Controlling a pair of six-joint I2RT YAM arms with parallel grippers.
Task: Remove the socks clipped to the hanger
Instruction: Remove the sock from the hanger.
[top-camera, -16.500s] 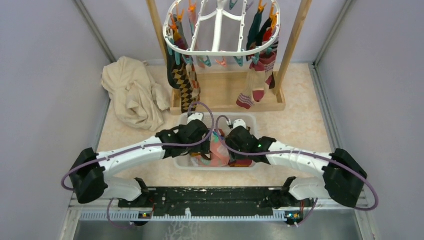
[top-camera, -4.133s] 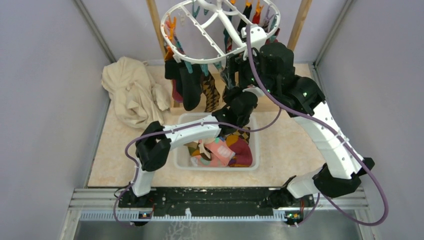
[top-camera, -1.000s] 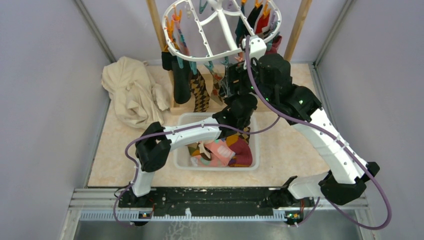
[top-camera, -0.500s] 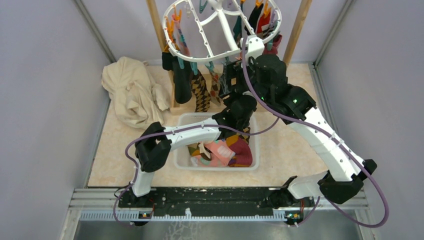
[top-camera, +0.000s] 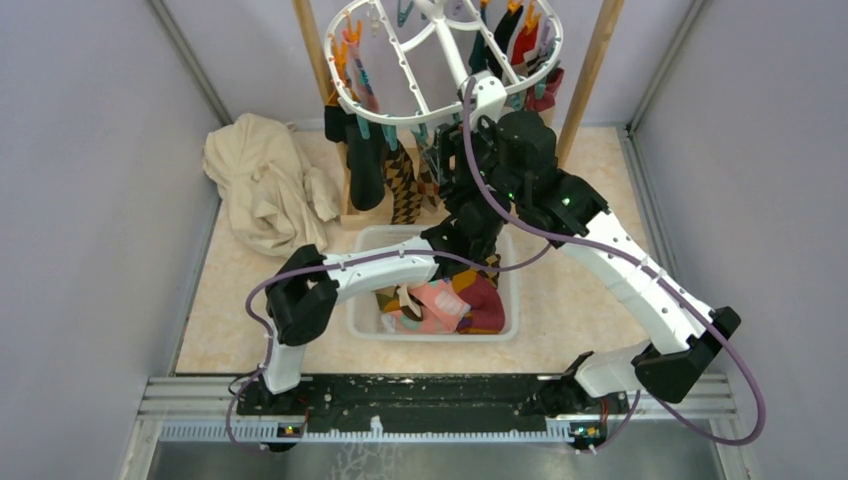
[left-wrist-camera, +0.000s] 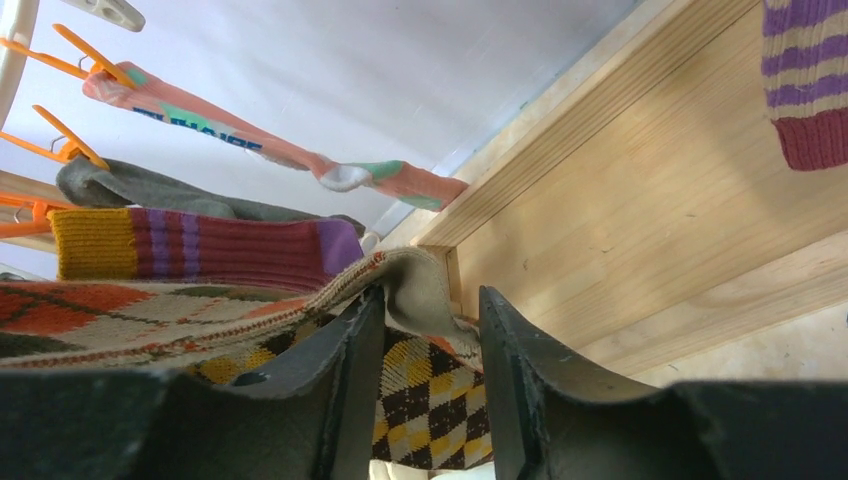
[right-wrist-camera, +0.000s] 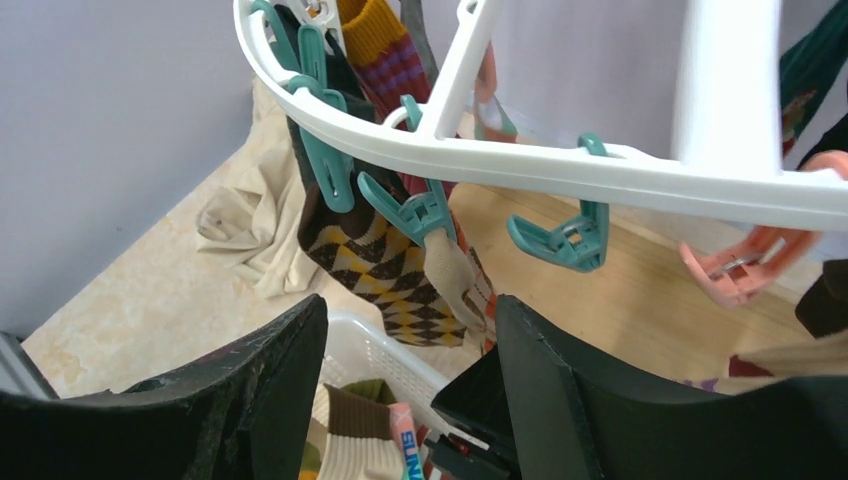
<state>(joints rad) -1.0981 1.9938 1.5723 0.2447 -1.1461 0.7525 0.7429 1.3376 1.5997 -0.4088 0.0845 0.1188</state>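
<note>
The white oval hanger (top-camera: 440, 62) hangs tilted between two wooden posts, with socks (top-camera: 366, 165) clipped round its rim. In the left wrist view the toe of a beige argyle sock (left-wrist-camera: 420, 290) lies between my left gripper's (left-wrist-camera: 425, 335) fingers (left-wrist-camera: 345, 375), which stand a little apart around it. That sock hangs from a teal clip (right-wrist-camera: 425, 212) on the hanger's near rim (right-wrist-camera: 520, 168). My right gripper (right-wrist-camera: 410, 325) is open just below that clip, holding nothing. From above, the right gripper (top-camera: 447, 165) sits under the rim, the left gripper (top-camera: 463, 207) below it.
A white mesh basket (top-camera: 362, 305) with removed socks stands under both wrists. The wooden frame's base (left-wrist-camera: 640, 220) lies behind it. A crumpled beige cloth (top-camera: 265, 185) lies on the floor at left. An empty teal clip (right-wrist-camera: 565, 240) and a pink clip (right-wrist-camera: 740, 265) dangle from the rim.
My right arm has shifted left and up toward the hanger's near rim. The left gripper's jaws have narrowed. The left arm has also risen.
</note>
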